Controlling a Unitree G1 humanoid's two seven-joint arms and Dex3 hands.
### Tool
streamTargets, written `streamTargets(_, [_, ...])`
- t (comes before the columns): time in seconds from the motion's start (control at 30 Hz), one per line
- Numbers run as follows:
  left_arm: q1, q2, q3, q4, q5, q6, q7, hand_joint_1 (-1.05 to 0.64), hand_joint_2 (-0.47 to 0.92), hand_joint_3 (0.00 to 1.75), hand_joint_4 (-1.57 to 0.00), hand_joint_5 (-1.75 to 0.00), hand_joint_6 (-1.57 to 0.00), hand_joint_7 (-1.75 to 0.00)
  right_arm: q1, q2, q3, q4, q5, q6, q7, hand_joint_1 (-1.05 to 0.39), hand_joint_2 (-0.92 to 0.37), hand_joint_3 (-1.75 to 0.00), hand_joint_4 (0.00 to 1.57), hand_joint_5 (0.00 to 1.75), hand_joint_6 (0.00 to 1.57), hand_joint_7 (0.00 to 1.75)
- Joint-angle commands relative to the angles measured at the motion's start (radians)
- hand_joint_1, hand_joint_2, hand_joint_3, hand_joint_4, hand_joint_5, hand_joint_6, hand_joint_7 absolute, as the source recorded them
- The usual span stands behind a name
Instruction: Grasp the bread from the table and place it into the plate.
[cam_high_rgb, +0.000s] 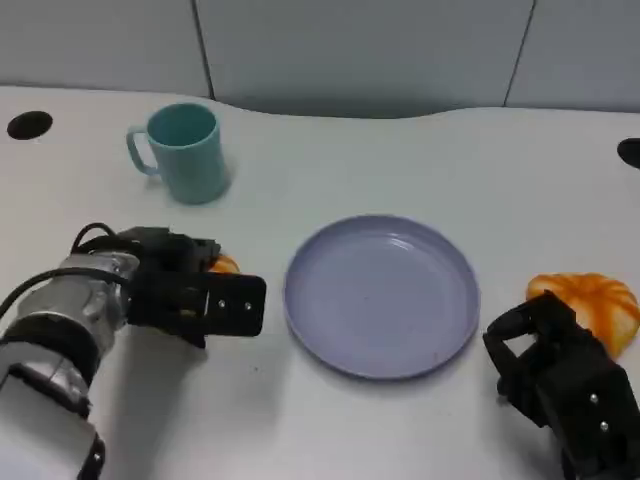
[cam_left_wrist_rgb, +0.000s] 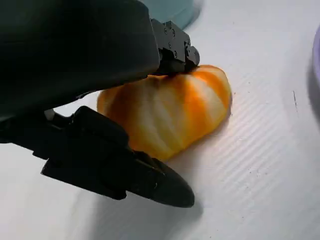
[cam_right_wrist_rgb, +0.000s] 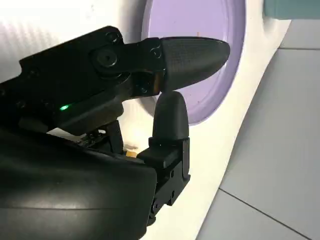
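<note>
My left hand (cam_high_rgb: 190, 290) is open over a piece of orange bread (cam_left_wrist_rgb: 170, 117) that lies on the white table (cam_high_rgb: 400, 420): the spread fingers (cam_left_wrist_rgb: 172, 50) stand on either side of it. The purple plate (cam_high_rgb: 380, 295) sits just past my left fingertips, nothing in it. A teal mug (cam_high_rgb: 185, 152) stands beyond that hand. My right hand (cam_high_rgb: 565, 380) holds nothing, fingers shut, with a second orange bread (cam_high_rgb: 600, 300) just ahead of it, beside the plate.

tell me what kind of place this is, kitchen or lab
Probably a lab or office test bench, not a kitchen: a white table with cable holes, grey wall panels behind, and just a cup, plate and bread set out.
</note>
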Motion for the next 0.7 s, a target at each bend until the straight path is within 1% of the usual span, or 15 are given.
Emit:
streamTargets(0.03, [0.018, 0.006, 0.053, 0.027, -0.083, 0.023, -0.036, -0.60, 0.73, 0.00, -0.18, -0.09, -0.33, -0.07, 0.009, -0.012, -0.012, -0.012, 0.009, -0.004, 0.002, -0.22, -0.92, -0.38, 0.61, 1.75, 0.39, 1.64])
streamTargets(0.1, [0.021, 0.007, 0.055, 0.028, -0.098, 0.023, -0.040, -0.58, 0.72, 0.00, -0.19, -0.10, -0.33, -0.06, 0.009, -0.012, -0.013, -0.012, 0.012, -0.003, 0.005, -0.22, -0.92, -0.39, 0.61, 1.75, 0.39, 1.64])
streamTargets(0.13, [0.020, 0.009, 0.059, 0.029, -0.108, 0.020, -0.049, -0.55, 0.72, 0.00, -0.24, -0.12, -0.37, -0.07, 0.010, -0.011, -0.012, -0.019, 0.008, 0.005, 0.002, -0.21, -0.92, -0.39, 0.61, 1.75, 0.39, 1.64])
streamTargets(0.17, [0.019, 0.011, 0.061, 0.029, -0.114, 0.017, -0.054, -0.49, 0.73, 0.01, -0.35, -0.18, -0.46, -0.10, 0.011, -0.010, -0.011, -0.023, 0.005, 0.010, 0.000, -0.21, -0.92, -0.39, 0.61, 1.75, 0.39, 1.65])
streamTargets(0.2, [0.019, 0.014, 0.056, 0.029, -0.114, 0.013, -0.047, -0.45, 0.74, 0.01, -0.42, -0.24, -0.53, -0.11, 0.011, -0.009, -0.011, -0.025, 0.007, 0.011, 0.001, -0.21, -0.92, -0.39, 0.61, 1.75, 0.39, 1.65])
streamTargets(0.23, [0.022, 0.017, 0.049, 0.028, -0.110, 0.004, -0.027, -0.42, 0.76, 0.00, -0.48, -0.48, -0.66, -0.19, 0.011, -0.008, -0.012, -0.023, 0.012, 0.008, 0.005, -0.21, -0.92, -0.40, 0.61, 1.75, 0.39, 1.66])
streamTargets(0.27, [0.028, 0.018, 0.047, 0.027, -0.112, -0.004, -0.001, -0.34, 0.78, 0.01, -0.51, -0.99, -0.66, -0.71, 0.011, -0.008, -0.013, -0.024, 0.015, 0.007, 0.007, -0.21, -0.92, -0.40, 0.61, 1.75, 0.39, 1.66])
streamTargets(0.3, [0.034, 0.018, 0.048, 0.027, -0.114, -0.011, 0.025, -0.30, 0.79, 0.01, -0.51, -1.33, -0.54, -1.19, 0.011, -0.008, -0.013, -0.025, 0.015, 0.009, 0.007, -0.22, -0.92, -0.40, 0.61, 1.75, 0.39, 1.66])
streamTargets(0.33, [0.040, 0.019, 0.051, 0.026, -0.118, -0.019, 0.053, -0.24, 0.80, 0.01, -0.54, -1.58, -0.48, -1.52, 0.012, -0.009, -0.012, -0.025, 0.011, 0.008, 0.004, -0.22, -0.92, -0.40, 0.61, 1.75, 0.38, 1.66])
streamTargets(0.37, [0.046, 0.018, 0.052, 0.026, -0.120, -0.024, 0.079, -0.22, 0.81, 0.02, -0.57, -1.66, -0.48, -1.63, 0.011, -0.011, -0.011, -0.022, 0.008, 0.004, 0.003, -0.22, -0.92, -0.40, 0.61, 1.75, 0.38, 1.66])
streamTargets(0.43, [0.051, 0.017, 0.050, 0.028, -0.121, -0.029, 0.106, -0.19, 0.82, 0.02, -0.62, -1.73, -0.48, -1.72, 0.011, -0.013, -0.011, -0.019, 0.004, -0.002, 0.001, -0.22, -0.92, -0.40, 0.61, 1.75, 0.38, 1.66])
streamTargets(0.5, [0.066, 0.020, 0.038, 0.025, -0.106, -0.048, 0.196, -0.20, 0.84, 0.03, -0.70, -1.74, -0.56, -1.74, 0.007, -0.015, -0.014, -0.012, 0.009, -0.005, 0.005, -0.22, -0.92, -0.40, 0.61, 1.75, 0.38, 1.66])
streamTargets(0.53, [0.070, 0.021, 0.033, 0.025, -0.102, -0.055, 0.224, -0.19, 0.86, 0.03, -0.71, -1.74, -0.59, -1.74, 0.006, -0.015, -0.016, -0.010, 0.011, -0.006, 0.006, -0.22, -0.92, -0.39, 0.62, 1.75, 0.38, 1.66])
streamTargets(0.6, [0.076, 0.022, 0.037, 0.026, -0.111, -0.066, 0.248, -0.17, 0.90, 0.06, -0.74, -1.75, -0.61, -1.75, 0.005, -0.015, -0.019, -0.006, 0.020, -0.008, 0.013, -0.23, -0.92, -0.40, 0.62, 1.75, 0.38, 1.66])
streamTargets(0.7, [0.087, 0.022, 0.066, 0.027, -0.145, -0.073, 0.259, -0.16, 0.92, 0.09, -0.76, -1.75, -0.61, -1.75, 0.005, -0.018, -0.017, -0.004, 0.009, -0.010, 0.006, -0.22, -0.92, -0.40, 0.60, 1.75, 0.38, 1.66])
